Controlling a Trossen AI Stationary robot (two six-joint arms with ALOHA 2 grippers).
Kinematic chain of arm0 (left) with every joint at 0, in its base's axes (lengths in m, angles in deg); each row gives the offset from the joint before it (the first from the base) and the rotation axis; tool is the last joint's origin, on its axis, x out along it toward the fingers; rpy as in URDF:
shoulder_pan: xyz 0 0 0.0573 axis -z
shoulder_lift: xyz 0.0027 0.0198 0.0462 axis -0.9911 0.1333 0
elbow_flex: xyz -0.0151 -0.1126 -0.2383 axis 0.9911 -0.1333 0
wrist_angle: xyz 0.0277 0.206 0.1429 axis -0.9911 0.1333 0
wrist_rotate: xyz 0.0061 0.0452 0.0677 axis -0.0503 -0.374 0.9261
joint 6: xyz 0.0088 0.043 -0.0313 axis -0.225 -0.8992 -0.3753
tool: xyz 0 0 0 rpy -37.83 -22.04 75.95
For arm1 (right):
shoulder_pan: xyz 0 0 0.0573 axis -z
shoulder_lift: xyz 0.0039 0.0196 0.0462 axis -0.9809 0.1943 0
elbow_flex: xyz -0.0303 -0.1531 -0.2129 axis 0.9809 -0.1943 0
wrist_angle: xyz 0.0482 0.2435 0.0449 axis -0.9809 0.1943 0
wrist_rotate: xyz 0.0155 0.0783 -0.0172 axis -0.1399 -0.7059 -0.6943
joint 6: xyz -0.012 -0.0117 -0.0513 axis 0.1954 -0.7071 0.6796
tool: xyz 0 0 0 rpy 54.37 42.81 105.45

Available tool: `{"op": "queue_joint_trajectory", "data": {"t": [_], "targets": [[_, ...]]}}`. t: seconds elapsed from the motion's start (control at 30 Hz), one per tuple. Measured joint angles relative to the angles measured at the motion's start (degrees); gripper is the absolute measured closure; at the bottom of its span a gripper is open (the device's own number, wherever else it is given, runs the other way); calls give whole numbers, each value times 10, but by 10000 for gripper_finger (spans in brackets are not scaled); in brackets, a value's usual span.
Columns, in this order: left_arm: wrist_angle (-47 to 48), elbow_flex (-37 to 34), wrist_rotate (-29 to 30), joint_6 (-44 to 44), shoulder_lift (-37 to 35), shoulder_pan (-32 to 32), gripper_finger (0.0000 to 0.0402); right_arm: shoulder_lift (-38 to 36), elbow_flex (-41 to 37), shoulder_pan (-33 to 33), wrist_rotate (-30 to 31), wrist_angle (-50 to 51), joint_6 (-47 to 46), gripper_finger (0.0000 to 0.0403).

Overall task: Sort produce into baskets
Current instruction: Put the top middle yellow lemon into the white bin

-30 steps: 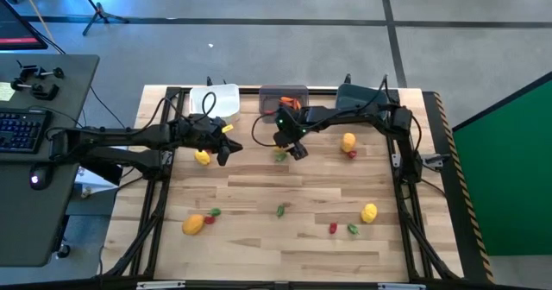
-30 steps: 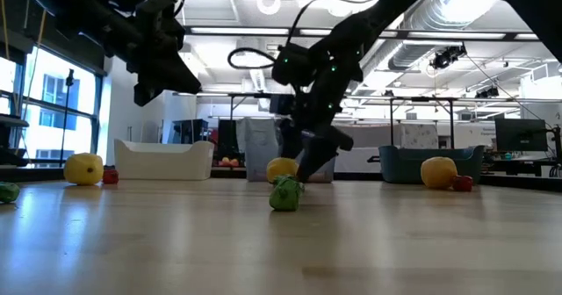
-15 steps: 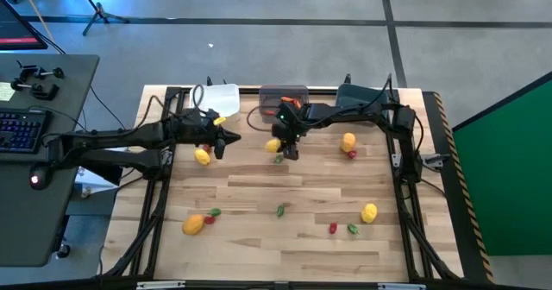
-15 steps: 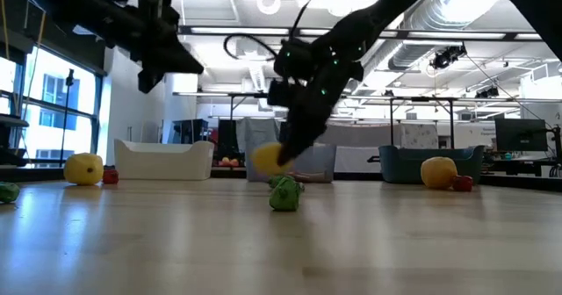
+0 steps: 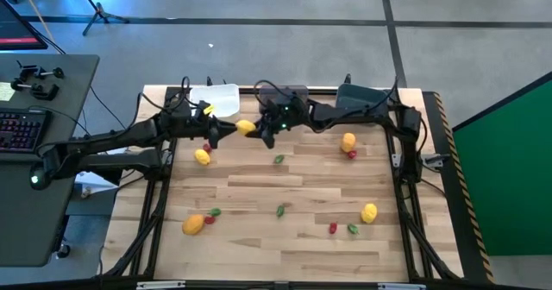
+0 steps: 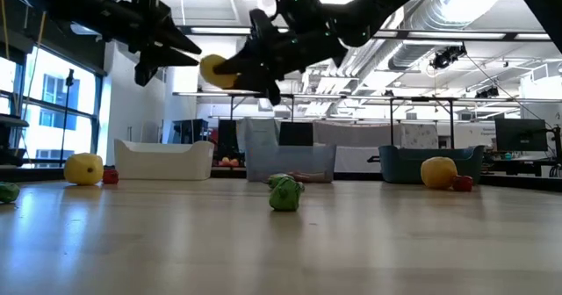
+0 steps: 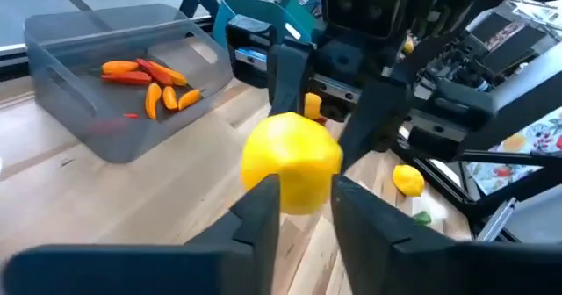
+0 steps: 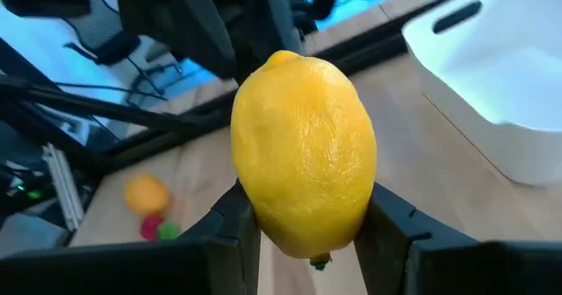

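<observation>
Wooden table (image 5: 259,186) across the middle of the high view. Along its top edge, three bins in a row: white bin (image 5: 217,98) at left, translucent grey bin (image 5: 285,93) in the middle, dark teal bin (image 5: 362,96) at right. In the grey bin, orange and red carrot shapes (image 7: 145,74), seen in the left wrist view.

Left arm in from the frame's left and right arm in from the right, meeting just below the white and grey bins. Right gripper (image 5: 256,130) pinching a lemon (image 8: 303,154) between its two fingers, lifted well above the tabletop; sits upper left of centre in the low view. Left gripper (image 5: 224,130) pointing straight at that lemon, fingers (image 7: 261,214) parted by a narrow gap, tips just beside the fruit; contact cannot be told.

Loose on the table: one yellow fruit (image 5: 202,157) left of centre, one (image 5: 348,141) right of centre with a red bit (image 5: 352,154) touching it, one (image 5: 369,212) lower right, and a yellow-orange one (image 5: 193,224) lower left. Green pieces (image 5: 279,159) scattered centre and lower right, and a small red piece (image 5: 333,228) lower right.
</observation>
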Motion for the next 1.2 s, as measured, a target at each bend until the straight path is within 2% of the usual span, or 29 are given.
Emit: {"op": "queue_joint_trajectory", "data": {"t": [0.2,0.37,0.77,1.2], "targets": [[-3,0,-47,-4,8,1,231,0,0,-16,2,-18,-9,287],[-13,0,-55,-31,19,11,195,0,-1,-25,6,-13,-3,287],[-19,-1,-57,-35,31,25,196,-1,-2,-27,-14,-7,-1,287],[8,0,-66,-41,6,10,192,0,0,-29,-24,-6,-14,287]]}}
